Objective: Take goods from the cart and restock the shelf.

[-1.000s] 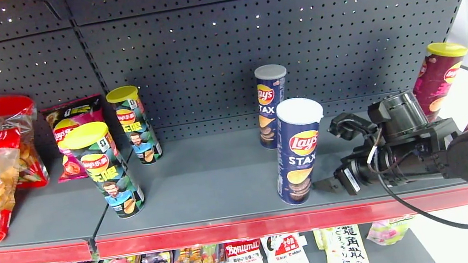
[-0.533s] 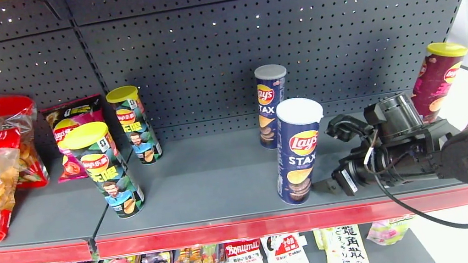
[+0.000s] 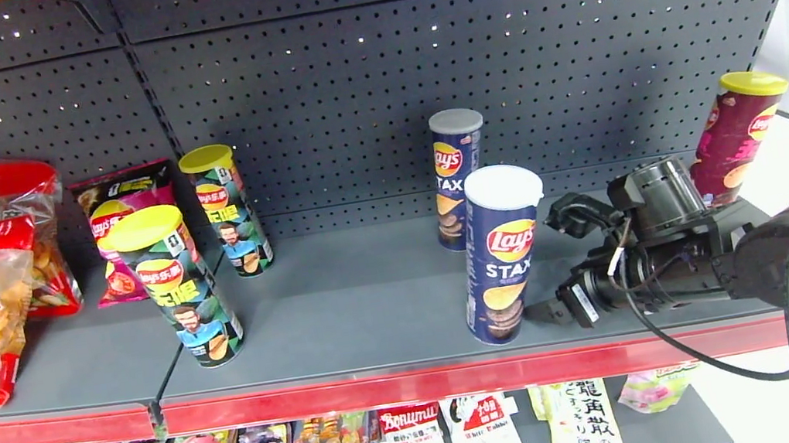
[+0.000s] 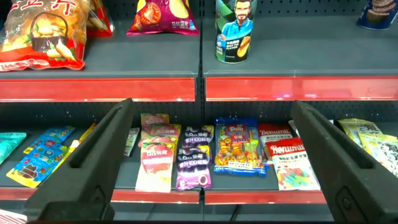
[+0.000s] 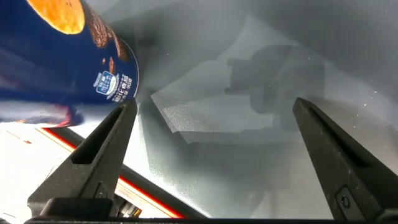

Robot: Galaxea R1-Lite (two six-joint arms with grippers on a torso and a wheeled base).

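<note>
- The shelf lies right under the right hand, with its red front lip just below that hand.
- The right hand sits low over the shelf, fingers spread and released, with nothing between them. Over the last second its arm has crept a little toward the can.
- The left hand is likewise spread and empty, facing the packets ahead of it.
- The can stands upright on the shelf just past the right hand's fingertips, outside the gap and beside one finger. Whether they touch cannot be told. It has barely shifted, if at all.
- The rear can stands beyond it, farther from the hand.
- Judgement: this can looks stocked. The small creep reads as a nudge to square it up, not a fresh grip, so the next good is yet to be fetched.
</note>
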